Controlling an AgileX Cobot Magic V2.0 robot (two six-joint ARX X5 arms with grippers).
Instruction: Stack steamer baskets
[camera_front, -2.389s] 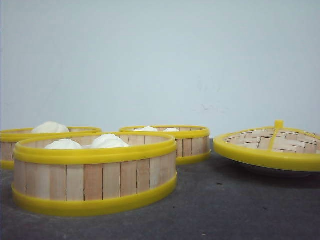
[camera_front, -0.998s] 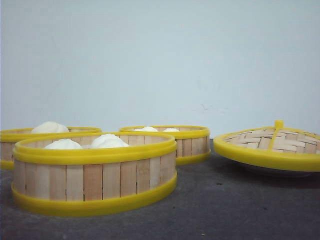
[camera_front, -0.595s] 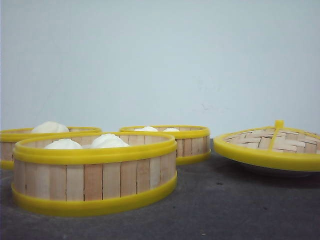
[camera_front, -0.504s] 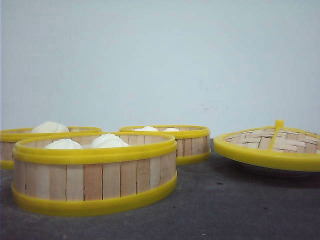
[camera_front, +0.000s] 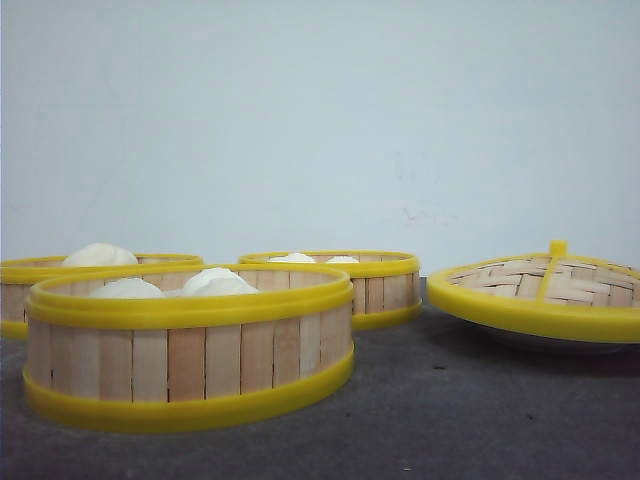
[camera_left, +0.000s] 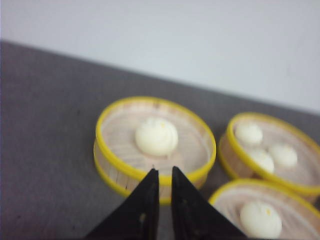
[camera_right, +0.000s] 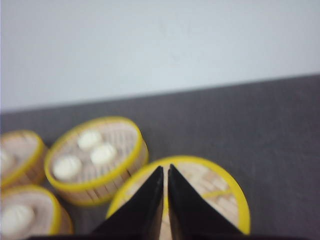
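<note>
Front view: three round steamer baskets (camera_front: 190, 345) (camera_front: 340, 272) (camera_front: 25, 280), pale vertical wood slats, thick yellow rims, smooth white buns (camera_front: 215, 282) inside, unstacked on matte grey tabletop (camera_front: 450, 420). Domed woven lid (camera_front: 545, 290) at right. Left end effector (camera_left: 165, 172) and right end effector (camera_right: 165, 170): black tapered tips nearly together, gripping nothing.

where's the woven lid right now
The woven lid sits on the right side of the table in the front view, apart from the three steamer baskets to its left. In the right wrist view it lies under the right gripper.
</note>
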